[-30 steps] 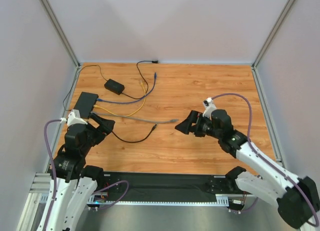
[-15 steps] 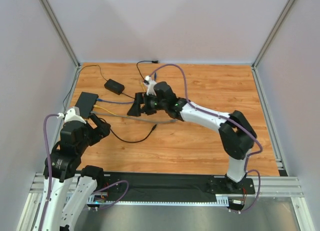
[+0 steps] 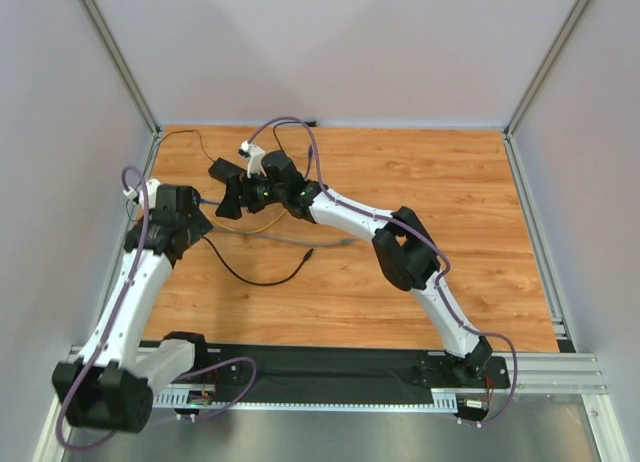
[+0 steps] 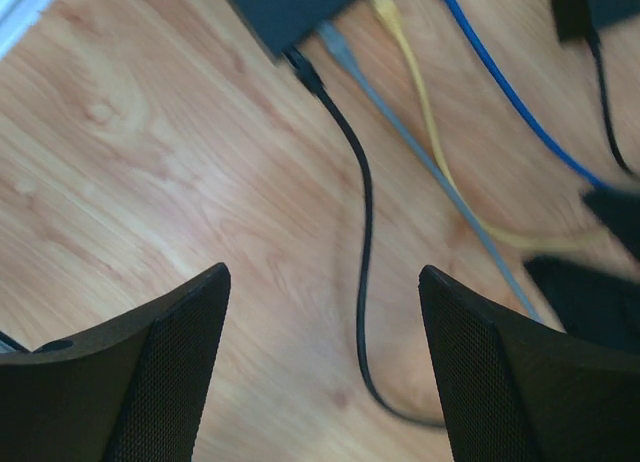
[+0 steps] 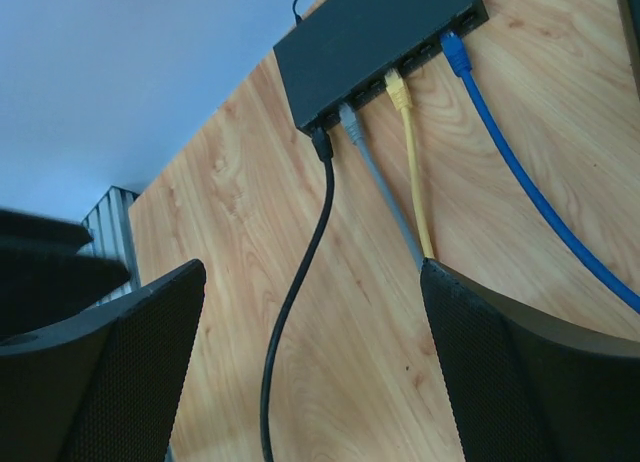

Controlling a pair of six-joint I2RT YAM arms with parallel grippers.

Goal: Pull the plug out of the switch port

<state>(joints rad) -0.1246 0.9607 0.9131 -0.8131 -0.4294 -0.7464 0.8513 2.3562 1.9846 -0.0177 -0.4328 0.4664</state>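
Right gripper, spread wide, swung across to the switch; left gripper equally wide

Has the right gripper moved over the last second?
Yes. The right gripper swept left and farther out, ending beside the power brick.

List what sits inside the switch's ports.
Four plugs sit in the switch sockets: black cable, grey cable, yellow cable, blue cable. Sockets between yellow and blue look empty. The plug tips are hidden inside the housing.
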